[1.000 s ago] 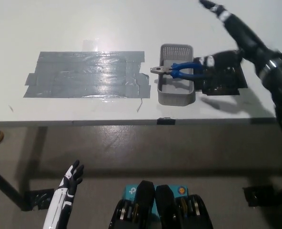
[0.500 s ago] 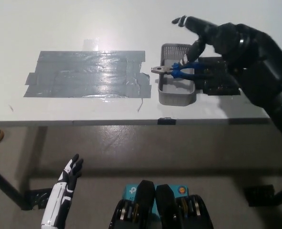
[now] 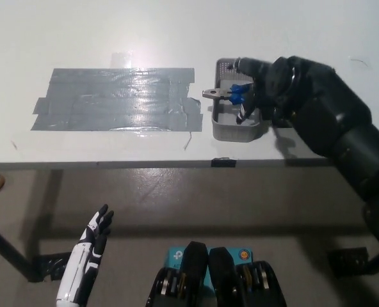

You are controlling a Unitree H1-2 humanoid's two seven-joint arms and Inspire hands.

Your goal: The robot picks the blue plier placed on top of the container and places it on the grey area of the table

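Note:
The blue plier [image 3: 238, 92] lies across the rim of the small grey container [image 3: 233, 132], its metal nose pointing left toward the grey taped area [image 3: 112, 99] on the white table. My black right hand [image 3: 276, 86] hovers over the container and covers the plier's blue handles. Its fingers [image 3: 241, 114] are spread, one beyond the handles and one on the near side, and are not closed on them. My white left hand [image 3: 92, 246] rests low at the lower left, below the table's edge, with its fingers apart and nothing in it.
The table's front edge [image 3: 177, 164] runs across the middle of the picture, with floor below it. A dark table leg [image 3: 10, 252] stands at the lower left. The container sits just right of the grey area.
My right hand has come down and to the left from above the far side of the container onto the plier's handles. The plier and the container have not moved. The left hand has barely shifted.

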